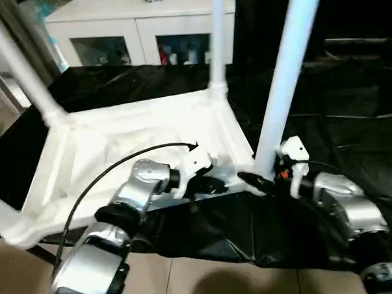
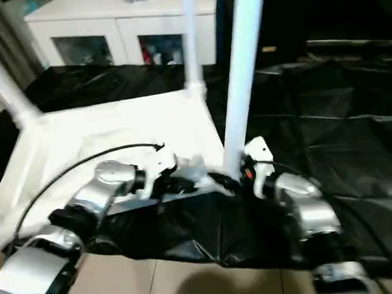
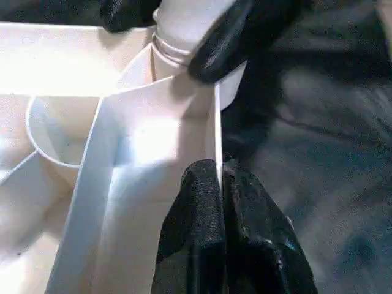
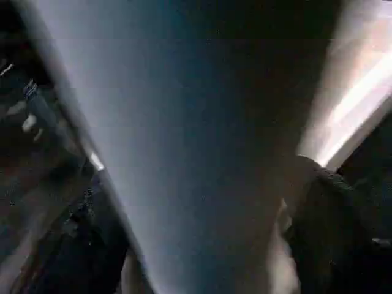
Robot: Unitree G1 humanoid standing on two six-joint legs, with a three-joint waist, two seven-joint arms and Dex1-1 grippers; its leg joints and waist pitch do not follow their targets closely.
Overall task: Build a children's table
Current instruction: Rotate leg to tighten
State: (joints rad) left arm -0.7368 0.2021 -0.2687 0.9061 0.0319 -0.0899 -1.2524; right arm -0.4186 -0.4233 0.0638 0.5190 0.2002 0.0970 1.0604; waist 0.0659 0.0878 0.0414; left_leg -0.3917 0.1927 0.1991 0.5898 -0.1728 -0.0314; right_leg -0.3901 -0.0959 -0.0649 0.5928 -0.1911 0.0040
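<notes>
Children's table (image 1: pixel 150 139) lies upside down, ribbed underside up, on black sheeting (image 1: pixel 351 134) in front of a white glass-door cabinet (image 1: pixel 139 32), with three legs standing in its corner sockets and the nearest leg (image 1: pixel 281 78) rising from the corner closest to the robot. Left end effector (image 3: pixel 219 184) has its fingers together, pinched on the thin outer wall of the tabletop just beside that near corner socket. Right end effector (image 1: pixel 266 181) sits at the base of the nearest leg, one black finger on either side of the tube; whether it is clamped on the leg cannot be told.
</notes>
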